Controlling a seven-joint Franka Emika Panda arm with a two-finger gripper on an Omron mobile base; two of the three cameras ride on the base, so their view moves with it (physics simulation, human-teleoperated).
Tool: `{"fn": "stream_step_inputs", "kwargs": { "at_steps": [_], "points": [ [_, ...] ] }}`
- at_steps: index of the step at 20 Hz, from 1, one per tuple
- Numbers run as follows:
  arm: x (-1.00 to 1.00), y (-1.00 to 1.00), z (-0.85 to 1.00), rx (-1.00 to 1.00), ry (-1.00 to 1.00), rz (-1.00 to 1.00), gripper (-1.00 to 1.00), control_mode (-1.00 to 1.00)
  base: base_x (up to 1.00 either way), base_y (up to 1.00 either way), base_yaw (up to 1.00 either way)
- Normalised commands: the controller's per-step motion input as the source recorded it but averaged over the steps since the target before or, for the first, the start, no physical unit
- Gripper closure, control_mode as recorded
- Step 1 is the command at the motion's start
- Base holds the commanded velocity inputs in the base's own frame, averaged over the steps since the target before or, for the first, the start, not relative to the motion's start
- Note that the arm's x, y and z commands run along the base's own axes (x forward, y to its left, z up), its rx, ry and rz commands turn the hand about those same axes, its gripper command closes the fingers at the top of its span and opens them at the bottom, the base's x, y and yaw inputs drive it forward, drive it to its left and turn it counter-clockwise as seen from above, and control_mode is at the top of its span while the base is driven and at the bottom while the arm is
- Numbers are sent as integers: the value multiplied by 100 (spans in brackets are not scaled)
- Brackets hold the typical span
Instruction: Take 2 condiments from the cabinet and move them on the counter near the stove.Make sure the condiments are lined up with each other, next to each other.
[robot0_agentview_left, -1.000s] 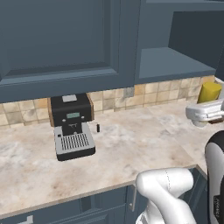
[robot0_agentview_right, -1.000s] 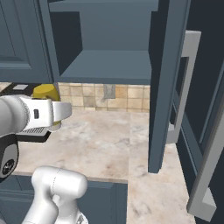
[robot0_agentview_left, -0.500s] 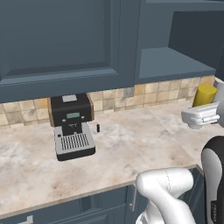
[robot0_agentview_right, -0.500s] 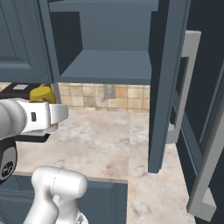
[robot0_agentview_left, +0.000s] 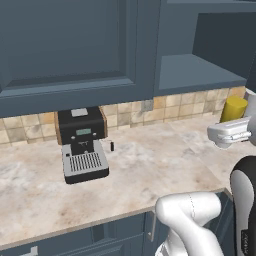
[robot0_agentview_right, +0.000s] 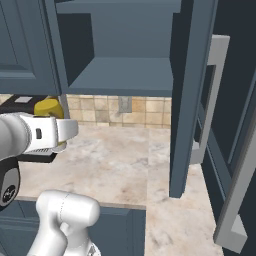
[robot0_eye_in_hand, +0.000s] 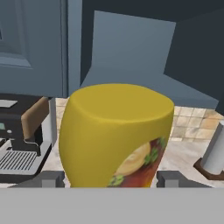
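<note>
Beige marbled counter (robot0_agentview_left: 150, 165) runs beneath the open cabinet (robot0_agentview_right: 125, 75). Above it, the gripper (robot0_eye_in_hand: 111, 179) has its jaws spread wide around the yellow bottle (robot0_eye_in_hand: 116, 135), apparently clamping its body. Likely light, rigid and slick; a mid-body hold seems safest.

Tan tiled backsplash (robot0_agentview_left: 170, 107) behind a black coffee machine (robot0_agentview_left: 81, 145), with blue base cabinets (robot0_agentview_left: 90, 235) below.
</note>
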Motion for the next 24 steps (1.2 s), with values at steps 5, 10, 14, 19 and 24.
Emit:
{"fn": "stream_step_inputs", "kwargs": {
  "at_steps": [5, 10, 14, 19, 24],
  "points": [
    [0, 0, 0, 0, 0, 0, 100, -100, 0, 0, 0],
    [-1, 0, 0, 0, 1, 0, 100, -100, 0, 0, 0],
    [0, 0, 0, 0, 0, 0, 100, 100, -32, 7, 0],
    [0, 0, 0, 0, 0, 0, 100, 100, -63, 14, -1],
    [0, 0, 0, 0, 0, 0, 100, 100, -69, 21, -2]
  ]
}}
